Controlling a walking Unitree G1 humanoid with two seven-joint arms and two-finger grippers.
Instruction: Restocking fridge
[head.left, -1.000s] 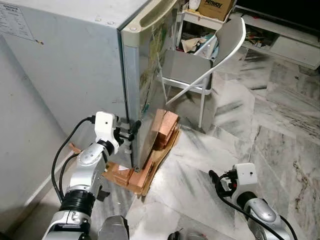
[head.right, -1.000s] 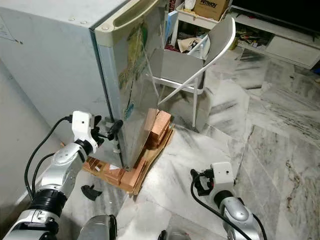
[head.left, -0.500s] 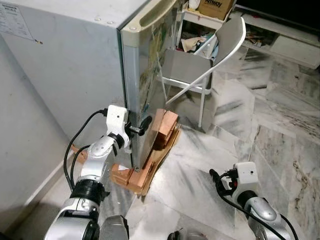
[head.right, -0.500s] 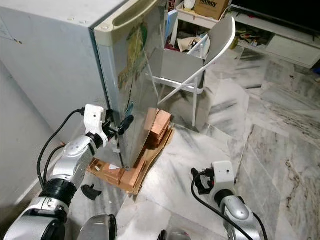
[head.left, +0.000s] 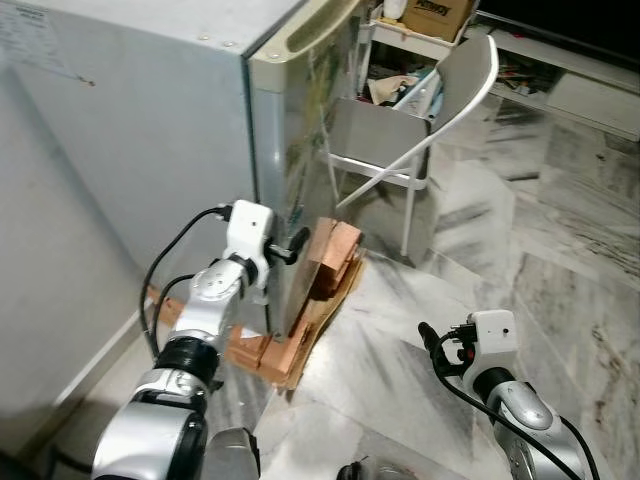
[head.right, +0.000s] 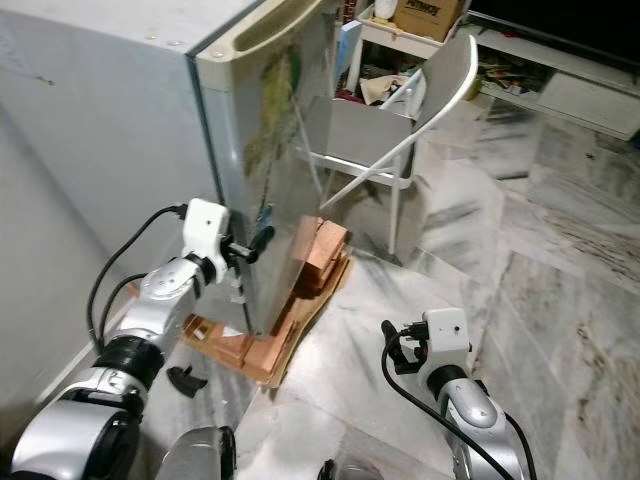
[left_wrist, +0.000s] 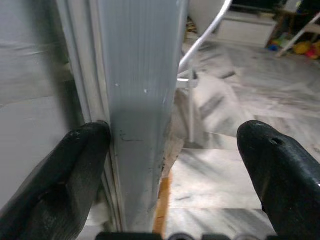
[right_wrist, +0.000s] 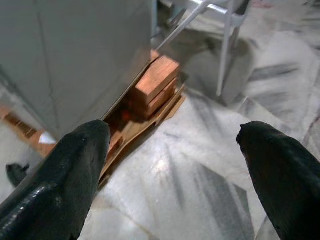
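A small grey fridge (head.left: 150, 130) stands with its door (head.right: 285, 130) closed, raised on wooden blocks (head.left: 325, 255). My left gripper (head.left: 285, 250) is at the door's free edge, low down. In the left wrist view the door edge (left_wrist: 142, 100) runs between the two wide-apart black fingers (left_wrist: 55, 185): one lies by the seam with the fridge's side, the other hangs out in front of the door. My right gripper (head.right: 395, 345) is held low over the marble floor, open, with nothing between its fingers (right_wrist: 55, 190).
A white folding chair (head.left: 420, 120) stands just beyond the fridge door. Behind it are a cluttered shelf with a cardboard box (head.left: 440, 12) and a low white cabinet (head.left: 570, 80). A small black piece (head.right: 185, 378) lies on the floor. A wall (head.left: 50, 300) closes the left side.
My left gripper has moved forward from the fridge's side, and its fingers now straddle the door edge. The view has shifted slightly. My right arm has barely moved.
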